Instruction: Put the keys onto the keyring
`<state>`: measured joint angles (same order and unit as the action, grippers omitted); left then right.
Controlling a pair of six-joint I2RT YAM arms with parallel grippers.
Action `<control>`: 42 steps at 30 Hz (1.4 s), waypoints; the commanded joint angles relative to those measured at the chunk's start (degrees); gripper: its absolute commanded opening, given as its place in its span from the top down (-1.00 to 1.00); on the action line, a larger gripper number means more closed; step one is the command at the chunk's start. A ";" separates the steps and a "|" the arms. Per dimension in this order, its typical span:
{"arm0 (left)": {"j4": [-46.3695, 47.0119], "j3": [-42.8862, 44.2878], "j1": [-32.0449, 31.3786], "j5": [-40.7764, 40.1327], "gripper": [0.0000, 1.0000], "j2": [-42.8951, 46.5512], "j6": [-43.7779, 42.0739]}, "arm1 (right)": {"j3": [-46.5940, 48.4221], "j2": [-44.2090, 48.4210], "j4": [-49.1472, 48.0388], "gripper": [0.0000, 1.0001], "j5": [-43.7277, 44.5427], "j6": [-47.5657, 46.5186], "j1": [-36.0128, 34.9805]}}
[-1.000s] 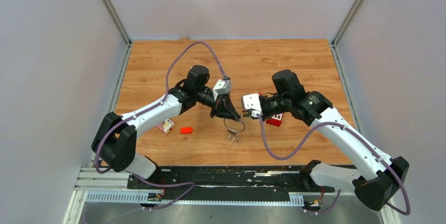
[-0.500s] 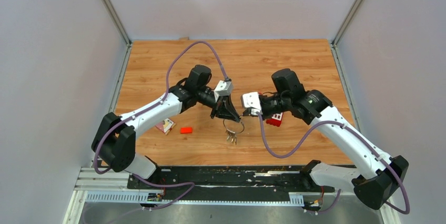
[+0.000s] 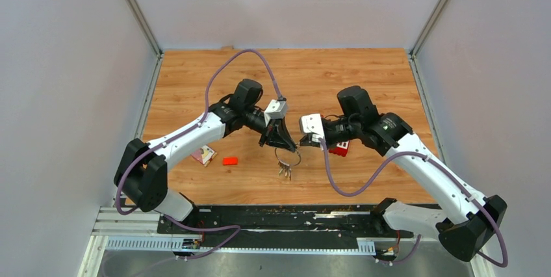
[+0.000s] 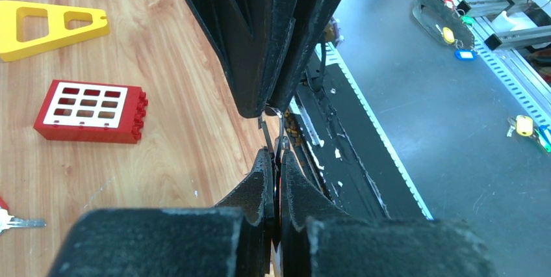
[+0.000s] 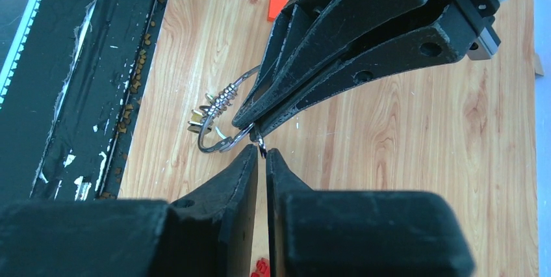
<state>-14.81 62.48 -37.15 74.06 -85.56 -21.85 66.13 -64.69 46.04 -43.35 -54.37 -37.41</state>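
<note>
Silver keyring (image 3: pixel 288 156) hangs above the bench (image 3: pixel 325 75) in the top view, between left gripper (image 3: pixel 281 140) and right gripper (image 3: pixel 304 142), which sit nose to nose. A bunch of keys (image 3: pixel 286 171) dangles under it.

Left wrist: your left fingers (image 4: pixel 256 189) are pressed together on the ring wire, and the right ones point down onto the same wire. One loose key (image 4: pixel 16 223) lies near the red block with white squares (image 4: pixel 89 111).

Right wrist: right fingers (image 5: pixel 237 176) are nearly together, around the thin wire right at the left tips.

Judgement: the wire is light, springy and slick, so grip it edge-on near the split. The keys are stiff; take them by the head. No box or tray seen; the ring is the holder, with several keys on it.
</note>
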 commanded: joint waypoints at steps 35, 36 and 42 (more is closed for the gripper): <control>-3.58 1.45 0.09 2.52 1.00 0.30 -4.40 | -1.45 -0.31 -3.50 0.99 -5.21 -1.30 -0.66; -3.62 1.53 0.12 2.45 1.00 0.15 -4.43 | -1.32 -0.16 -3.46 1.00 -5.25 -1.20 -0.63; -6.06 2.85 0.09 -2.63 0.42 0.81 -6.28 | 1.52 -0.54 -2.50 1.00 -2.66 2.18 -0.63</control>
<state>-18.70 62.54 -37.10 74.30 -85.58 -25.19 64.55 -65.54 43.94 -45.82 -54.70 -37.76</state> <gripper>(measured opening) 0.200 0.022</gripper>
